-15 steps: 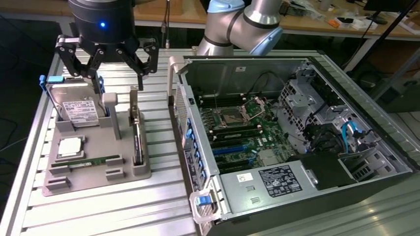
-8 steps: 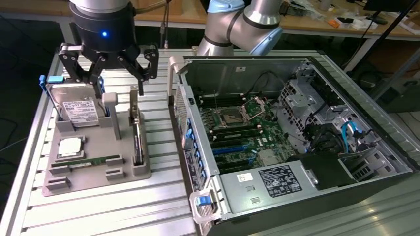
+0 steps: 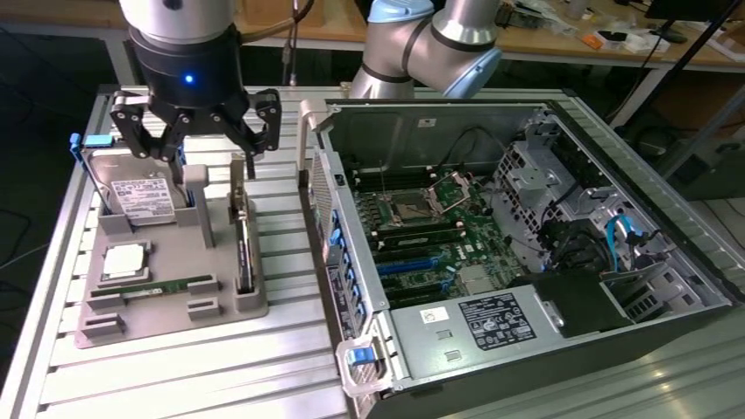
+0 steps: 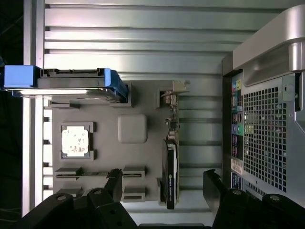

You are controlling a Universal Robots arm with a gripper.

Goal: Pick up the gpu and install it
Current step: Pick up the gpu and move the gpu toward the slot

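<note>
Hovering over the edge-up gpu (image 4: pixel 170 176) in a gray holder (image 3: pixel 174 301), tool (image 3: pixel 198 147) wide open, label (image 4: pixel 167 183) illegible.

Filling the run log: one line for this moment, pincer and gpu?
pincer: open, empty, above gpu | gpu: on edge in grey holder, not gripped | case: side open, gpu not installed

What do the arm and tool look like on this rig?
The tool is black, with jointed linkage fingers and a small blue light glowing on its body. The arm is silver-grey tubing with pale blue joint caps.
</note>
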